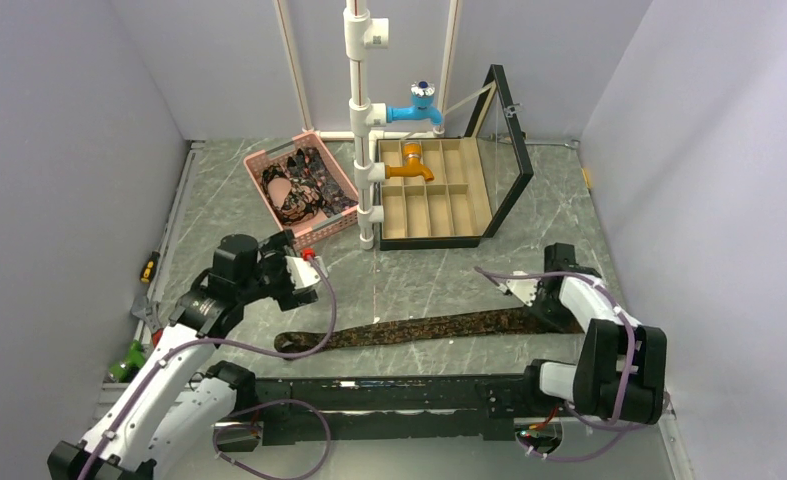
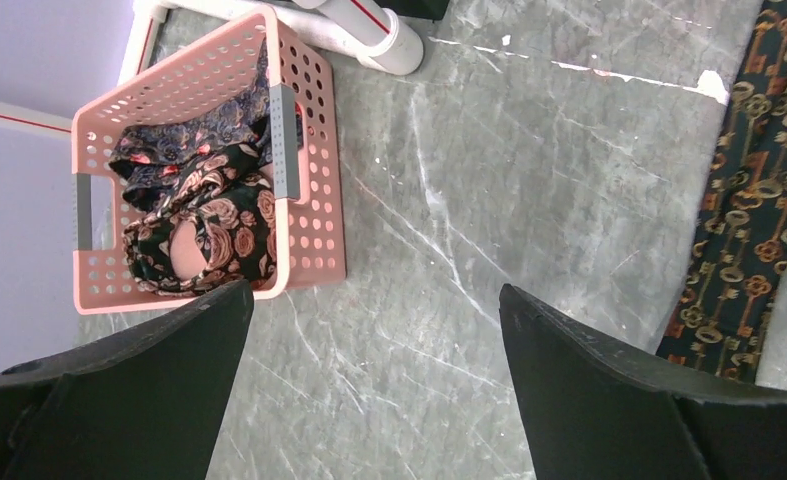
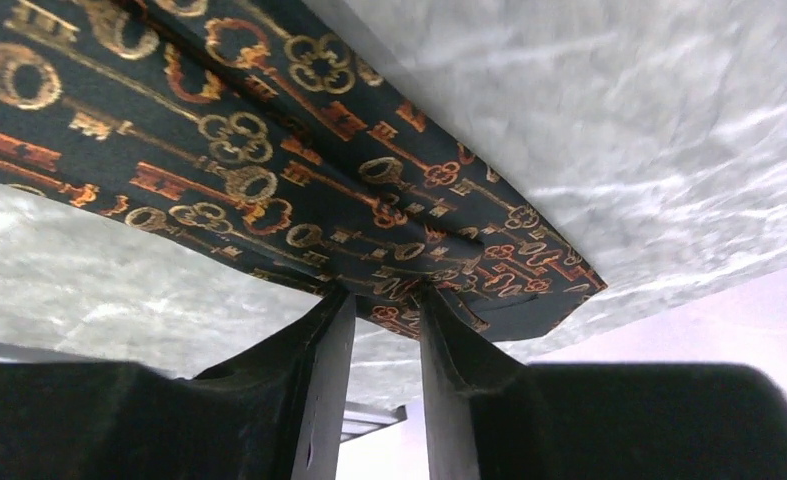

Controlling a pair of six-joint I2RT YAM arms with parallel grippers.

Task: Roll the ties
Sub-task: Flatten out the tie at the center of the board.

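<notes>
A long dark tie with a gold and red key pattern lies flat across the table's front, narrow end left, wide end right. My right gripper is at the wide end. In the right wrist view its fingertips are slightly apart at the puckered edge of the tie. My left gripper hovers open and empty above bare table, between the pink basket and the tie's narrow part. More patterned ties lie bunched in the basket.
An open black box with tan compartments stands at the back with its lid raised. A white pipe stand with blue and orange taps is beside it. Small tools lie at the left edge. A black rail runs along the front.
</notes>
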